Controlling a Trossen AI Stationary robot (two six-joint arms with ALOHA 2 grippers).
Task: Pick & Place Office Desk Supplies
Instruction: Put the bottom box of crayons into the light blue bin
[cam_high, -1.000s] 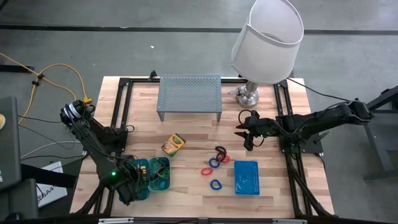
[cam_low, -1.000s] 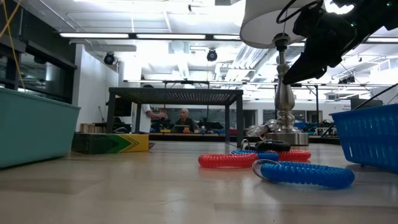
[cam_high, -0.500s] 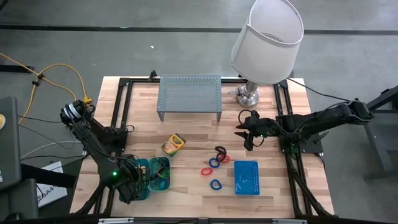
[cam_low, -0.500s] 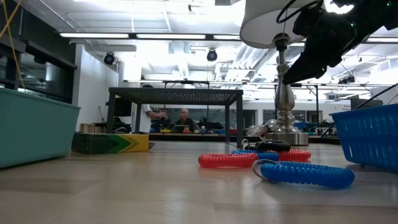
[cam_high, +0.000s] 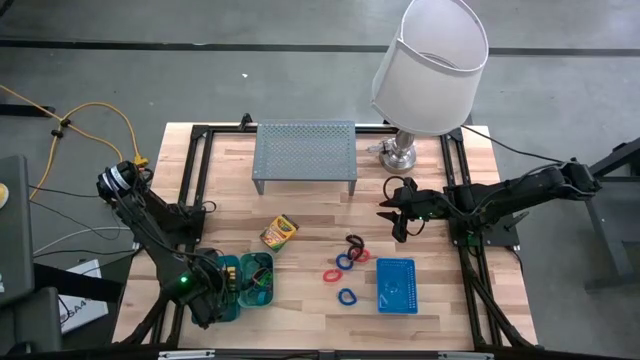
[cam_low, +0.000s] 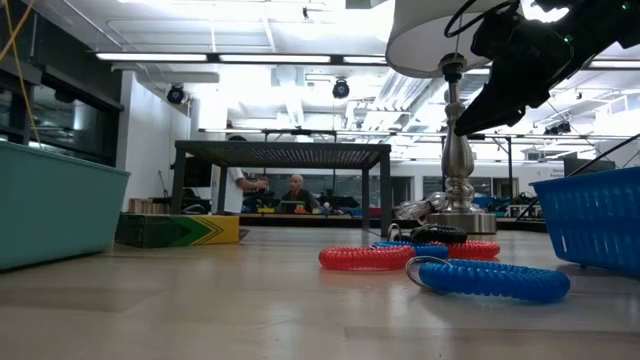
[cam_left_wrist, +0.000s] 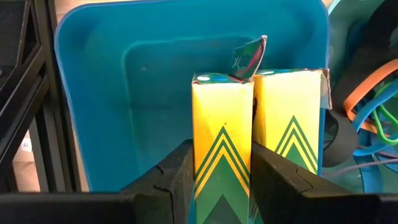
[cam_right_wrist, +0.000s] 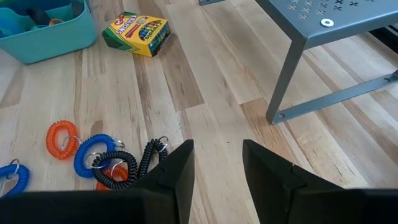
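Both arms are dark, near-black, built of chunky jointed segments. On the left arm (cam_high: 150, 225) a small green light glows at about seven o'clock on the table, and its base joint carries a pale ring. Thin black cables loop along the right arm (cam_high: 500, 200), at about three o'clock. Each gripper's fingers (cam_right_wrist: 177, 174) are matte black, blocky and angular, with bevelled inner edges.

Even, bright overhead light; ceiling strip lights (cam_low: 160, 57) glare at 12 o'clock in the low view, where the near counter (cam_low: 250, 310) blurs
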